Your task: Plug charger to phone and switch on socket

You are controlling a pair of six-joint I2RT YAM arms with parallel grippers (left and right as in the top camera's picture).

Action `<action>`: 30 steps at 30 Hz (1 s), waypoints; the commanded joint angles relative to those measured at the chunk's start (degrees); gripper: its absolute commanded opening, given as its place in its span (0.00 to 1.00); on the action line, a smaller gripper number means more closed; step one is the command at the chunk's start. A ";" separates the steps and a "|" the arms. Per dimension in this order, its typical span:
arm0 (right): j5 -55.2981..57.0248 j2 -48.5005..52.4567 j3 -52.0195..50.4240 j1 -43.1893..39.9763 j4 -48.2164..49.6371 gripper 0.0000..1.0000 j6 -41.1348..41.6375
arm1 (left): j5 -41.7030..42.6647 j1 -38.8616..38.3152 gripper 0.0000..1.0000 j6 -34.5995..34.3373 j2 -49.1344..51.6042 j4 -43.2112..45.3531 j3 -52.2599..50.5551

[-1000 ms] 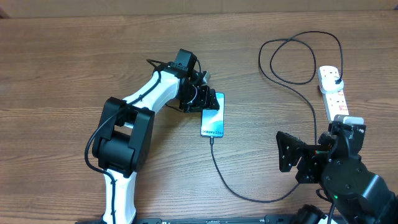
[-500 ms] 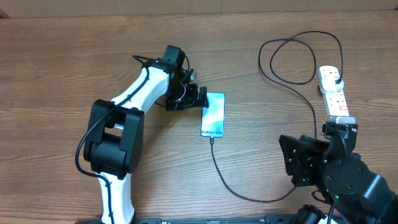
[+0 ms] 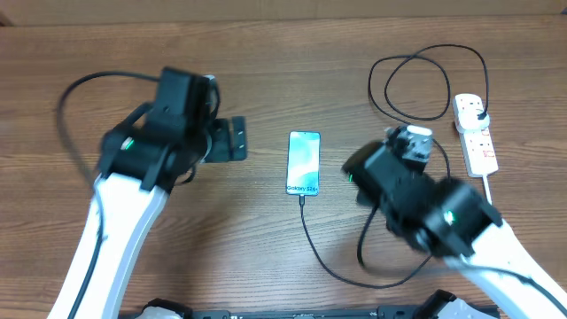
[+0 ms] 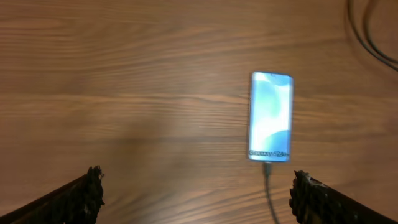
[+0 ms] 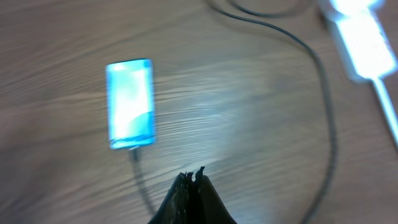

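**Item 1, phone**: lies flat and face up near the middle of the wooden table. Its screen is lit blue-teal, with "Galaxy S24+" along the lower edge in the left wrist view. It lies between the 2 arms and neither gripper touches it.

**Item 2, charger**: a thin black cable. Its connector tip sits at the phone's bottom edge. From there the cable runs toward the near edge of the table and bends right under the right arm. It then rises into a loose loop beside the socket. Its black plug sits in the far end of the socket.

**Item 3, socket**: a white power strip at the right of the table, well apart from the phone. It has red markings on its face. The position of the switch cannot be read. A thick white cord leaves its near end.

**Item 4, left gripper**: its jaws are spread wide and it holds nothing. The 2 fingers show at the lower corners of its own view. It is left of the phone and clear of it.

**Item 5, right gripper**: its fingers are pressed together into 1 dark point in its own view. It is between the phone and the socket and touches neither. It is blurred in the overhead view.
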 commanded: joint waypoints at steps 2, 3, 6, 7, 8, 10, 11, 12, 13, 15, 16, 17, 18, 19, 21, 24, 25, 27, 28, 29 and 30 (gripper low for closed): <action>1.11 0.96 0.13 -15.65 -0.59 0.04 2.23 | -13.11 0.22 1.00 -6.34 -11.89 -6.10 0.33; 1.03 0.96 0.13 -19.39 -0.22 0.04 1.05 | -14.12 0.22 0.99 -7.45 -14.19 -6.95 0.33; 0.57 1.29 0.13 -33.42 3.91 0.04 -5.20 | -16.20 0.22 1.00 -8.02 -20.65 -8.57 0.33; -0.52 1.64 0.15 -37.27 5.70 0.04 -6.58 | -17.09 0.22 1.00 -8.02 -22.01 -9.09 0.33; -2.08 1.97 0.13 -40.46 7.30 0.04 -7.69 | -17.77 0.22 1.00 -8.02 -22.84 -9.55 0.33; -7.17 3.45 0.15 -47.60 11.13 0.04 -10.10 | -19.98 0.22 1.00 -8.02 -24.28 -11.02 0.33; -11.37 4.92 0.15 -52.00 13.31 0.04 -10.54 | -20.44 0.22 1.00 -8.02 -24.57 -11.82 0.33; -14.08 5.99 0.15 -54.40 14.56 0.04 -10.54 | -20.35 0.22 1.00 -8.02 -24.57 -12.48 0.33; -17.84 7.61 0.15 -57.37 16.15 0.04 -10.54 | -20.02 0.22 1.00 -8.04 -24.44 -12.90 0.33; -27.56 12.44 0.52 -63.34 19.32 0.04 -10.54 | -19.52 0.22 1.00 -8.02 -24.02 -12.90 0.33; -31.10 14.45 0.72 -64.87 20.46 0.04 -10.54 | -19.52 0.22 1.00 -8.02 -23.87 -12.94 0.33; -33.48 18.10 1.18 -66.66 22.12 0.04 -10.54 | -19.50 0.22 1.00 -8.02 -23.61 -13.09 0.33; -33.38 19.56 1.53 -67.08 22.36 0.04 -10.58 | -19.52 0.22 1.00 -8.02 -23.45 -13.09 0.33; -32.85 22.60 2.34 -67.71 22.73 0.04 -11.65 | -19.50 0.22 1.00 -8.02 -23.26 -13.09 0.33; -32.59 27.58 4.55 -68.39 22.69 0.04 -14.25 | -19.50 0.22 1.00 -8.02 -23.02 -13.05 0.31; -32.59 32.17 8.15 -68.48 22.12 0.04 -17.73 | -19.50 0.22 1.00 -8.02 -23.10 -13.27 0.26; -32.48 33.62 9.77 -68.46 21.86 0.04 -18.69 | -19.47 0.22 1.00 -8.02 -23.17 -13.35 0.26; -31.30 34.88 11.54 -68.48 21.75 0.04 -19.30 | -19.52 0.24 1.00 -8.02 -23.30 -13.55 0.26; -30.10 35.30 12.04 -68.48 22.25 0.04 -19.32 | -19.52 0.24 1.00 -8.02 -23.32 -13.53 0.26; -29.62 35.39 12.07 -68.48 22.82 0.04 -19.34 | -19.50 0.24 1.00 -8.02 -23.32 -13.53 0.26; -29.14 35.60 12.07 -68.46 23.43 0.04 -19.37 | -19.50 0.24 1.00 -8.04 -23.43 -13.55 0.26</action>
